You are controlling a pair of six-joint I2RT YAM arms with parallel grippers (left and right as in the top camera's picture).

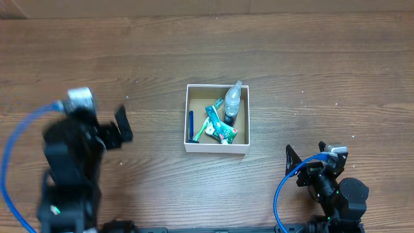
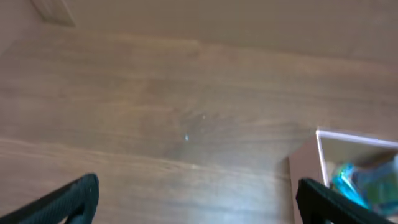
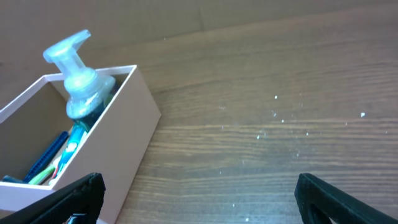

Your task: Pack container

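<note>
The container (image 1: 185,116) is a square white-walled box with a brown inside at the table's middle. It holds a clear pump bottle (image 1: 233,100), a green-and-white tube (image 1: 217,126) and a blue razor (image 1: 191,126). My left gripper (image 1: 116,133) is open and empty, left of the box and apart from it; its view (image 2: 198,199) shows bare wood and the box's corner (image 2: 305,165). My right gripper (image 1: 304,162) is open and empty at the front right; its view (image 3: 196,199) shows the box wall (image 3: 127,130) and the pump bottle (image 3: 78,84).
The wooden table (image 1: 310,77) stretches around the box. A blue cable (image 1: 10,155) loops by the left arm and another (image 1: 278,194) by the right arm. A pale wall edge runs along the back.
</note>
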